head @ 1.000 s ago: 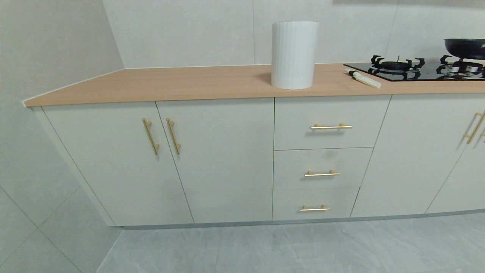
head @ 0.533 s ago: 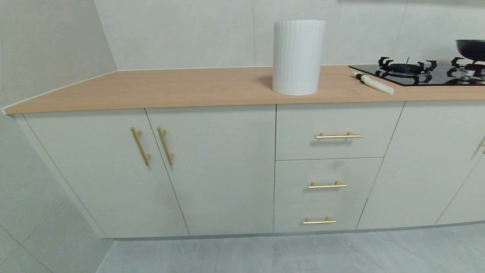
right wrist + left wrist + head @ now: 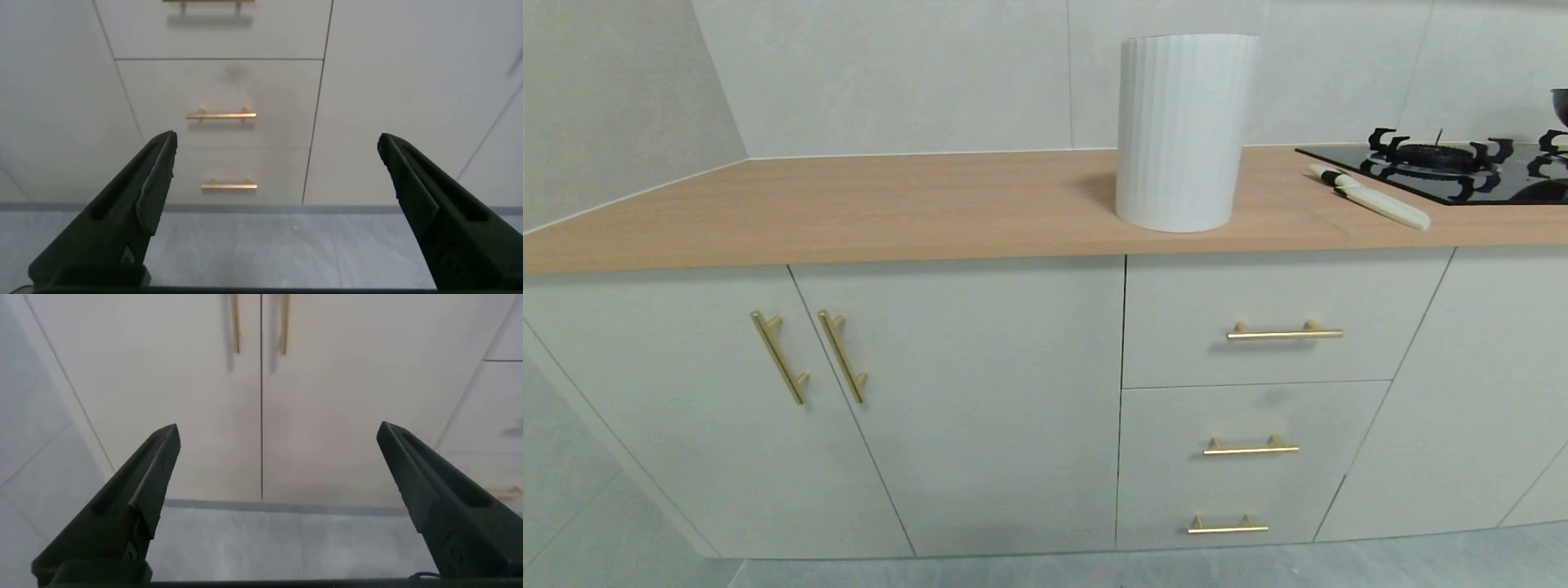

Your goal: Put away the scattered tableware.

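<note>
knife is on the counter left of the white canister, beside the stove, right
Not quite. The head view shows the knife to the right of the white canister, not the left. It does lie on the counter, beside the stove.

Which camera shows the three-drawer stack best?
The head view: all three drawers and their handles show whole. The right wrist view has the lower two handles between its open jaws, the top one cut off. The left wrist view catches just a sliver beside the double doors.
</note>
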